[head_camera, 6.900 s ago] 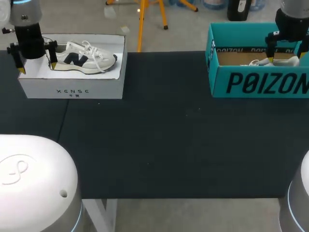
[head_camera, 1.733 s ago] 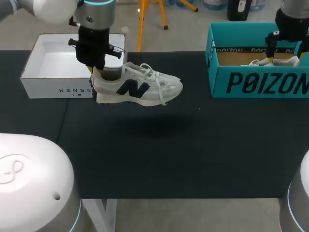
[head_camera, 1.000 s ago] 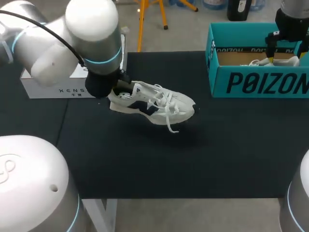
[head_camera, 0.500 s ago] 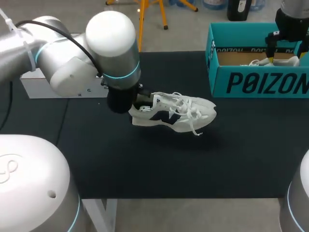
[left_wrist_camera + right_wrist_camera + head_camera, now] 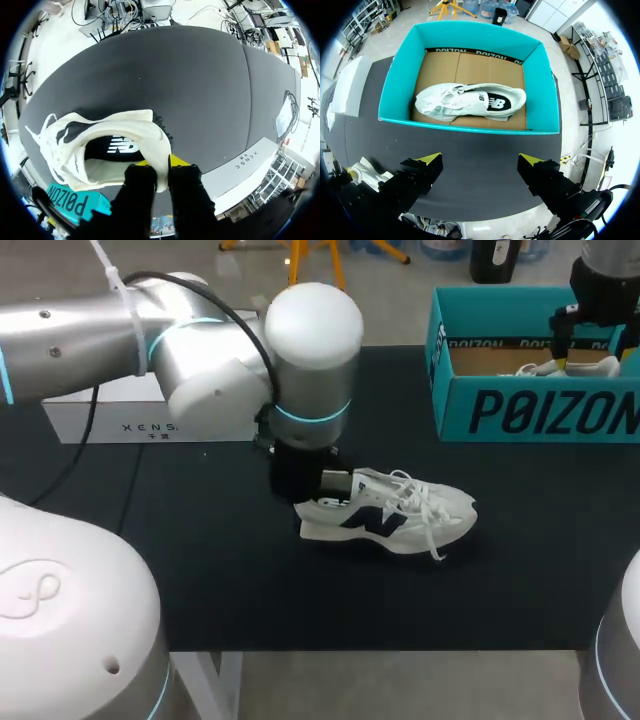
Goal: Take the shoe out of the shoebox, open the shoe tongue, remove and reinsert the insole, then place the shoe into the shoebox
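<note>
A white sneaker (image 5: pixel 395 516) with a dark side logo hangs upright just above the black mat near the table's middle, toe to the right. My left gripper (image 5: pixel 322 483) is shut on its heel collar. In the left wrist view the fingers (image 5: pixel 141 172) pinch the heel rim of the sneaker (image 5: pixel 100 145), one inside and one outside. The white shoebox (image 5: pixel 150 422) at the back left is mostly hidden behind my left arm. My right gripper (image 5: pixel 592 350) hangs open over the teal shoebox (image 5: pixel 540 405). The right gripper (image 5: pixel 480 160) holds nothing.
A second white sneaker (image 5: pixel 470 102) lies on brown cardboard inside the teal shoebox (image 5: pixel 465 127) at the back right. The white shoebox (image 5: pixel 250 160) stands behind my left gripper. Black mat covers the table between the two boxes.
My left arm has carried the sneaker right and toward the table's front, lowering it toward the mat. The right arm has not moved.
</note>
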### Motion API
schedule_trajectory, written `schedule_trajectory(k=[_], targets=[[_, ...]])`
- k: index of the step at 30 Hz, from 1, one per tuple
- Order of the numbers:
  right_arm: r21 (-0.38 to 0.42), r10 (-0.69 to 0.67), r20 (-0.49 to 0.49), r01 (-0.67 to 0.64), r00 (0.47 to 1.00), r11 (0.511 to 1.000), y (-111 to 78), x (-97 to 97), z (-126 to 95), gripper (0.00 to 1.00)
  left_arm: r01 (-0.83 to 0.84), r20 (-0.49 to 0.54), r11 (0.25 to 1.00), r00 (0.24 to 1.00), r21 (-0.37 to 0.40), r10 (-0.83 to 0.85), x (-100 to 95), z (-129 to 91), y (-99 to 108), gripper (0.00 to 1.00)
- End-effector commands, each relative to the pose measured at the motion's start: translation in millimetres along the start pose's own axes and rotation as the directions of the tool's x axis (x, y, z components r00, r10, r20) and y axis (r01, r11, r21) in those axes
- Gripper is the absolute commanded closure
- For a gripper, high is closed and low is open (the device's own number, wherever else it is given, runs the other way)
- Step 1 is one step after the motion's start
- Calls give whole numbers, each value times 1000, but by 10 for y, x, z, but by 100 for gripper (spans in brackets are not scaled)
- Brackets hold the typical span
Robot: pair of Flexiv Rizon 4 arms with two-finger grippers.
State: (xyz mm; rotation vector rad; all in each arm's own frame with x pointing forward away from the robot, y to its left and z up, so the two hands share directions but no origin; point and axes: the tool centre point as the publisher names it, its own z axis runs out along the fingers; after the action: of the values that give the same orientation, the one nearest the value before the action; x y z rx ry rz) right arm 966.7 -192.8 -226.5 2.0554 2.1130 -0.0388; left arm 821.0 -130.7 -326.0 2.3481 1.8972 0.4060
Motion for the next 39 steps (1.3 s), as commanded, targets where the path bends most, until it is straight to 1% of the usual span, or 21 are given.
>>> schedule_trajectory(k=[1, 3, 4, 5, 11, 15, 23, 24, 25, 26, 27, 29, 31, 34, 36, 38, 39], targets=[[-2, 1, 1, -1, 1000, 1000, -10, 4, 1, 0, 23, -20, 1000, 1000, -1, -23, 6, 5, -135, 100], [-2, 1, 1, -1, 1000, 1000, -10, 4, 1, 0, 30, -39, 999, 999, 13, -30, 33, 55, -163, 100], [-2, 1, 1, -1, 1000, 1000, -10, 4, 1, 0, 35, -25, 999, 999, 20, -34, 35, 76, -170, 100], [-2, 1, 1, -1, 1000, 1000, -10, 4, 1, 0, 29, -39, 999, 999, 15, -29, 34, 94, -172, 100], [-2, 1, 1, -1, 1000, 1000, -10, 4, 1, 0, 36, -23, 999, 999, 23, -35, -30, 180, -137, 100], [-2, 1, 1, -1, 1000, 1000, -10, 4, 1, 0, 39, -19, 999, 999, 25, -38, -65, 202, -130, 100], [-2, 1, 1, -1, 1000, 1000, -10, 4, 1, 0, 31, -39, 999, 999, 44, -29, -69, 247, -123, 100], [-2, 1, 1, -1, 1000, 1000, -10, 4, 1, 0, 32, -40, 999, 999, 44, -30, -70, 248, -129, 81], [-2, 1, 1, -1, 1000, 1000, -10, 4, 1, 0, 33, -41, 998, 999, 46, -31, -71, 249, -133, 51], [-2, 1, 1, -1, 1000, 1000, -10, 4, 1, 0, 36, -44, 998, 998, 48, -34, -71, 249, -137, 8], [-2, 1, 1, -1, 1000, 1000, -10, 4, 1, 0, 40, -50, 998, 998, 48, -38, -71, 249, -140, 0], [-2, 1, 1, -1, 1000, 1000, -10, 4, 1, 0, 45, -52, 998, 998, 49, -43, -62, 238, -142, 0], [-2, 1, 1, -1, 1000, 1000, -10, 4, 1, 0, 54, -54, 998, 997, 28, -52, -42, 167, -123, 0], [-2, 1, 1, -1, 1000, 1000, -10, 4, 1, 0, 86, -41, 995, 995, -43, -88, 17, -73, -61, 0], [-2, 1, 1, -1, 1000, 1000, -10, 4, 1, 0, 123, -32, 987, 991, -107, -127, 93, -273, -14, 0], [-2, 1, 1, -1, 1000, 1000, -10, 4, 1, 0, 162, 7, 976, 987, -142, -163, 168, -412, -5, 0], [-2, 1, 1, -1, 1000, 1000, -10, 4, 1, 0, 206, 27, 964, 979, -168, -204, 243, -485, -22, 0]])
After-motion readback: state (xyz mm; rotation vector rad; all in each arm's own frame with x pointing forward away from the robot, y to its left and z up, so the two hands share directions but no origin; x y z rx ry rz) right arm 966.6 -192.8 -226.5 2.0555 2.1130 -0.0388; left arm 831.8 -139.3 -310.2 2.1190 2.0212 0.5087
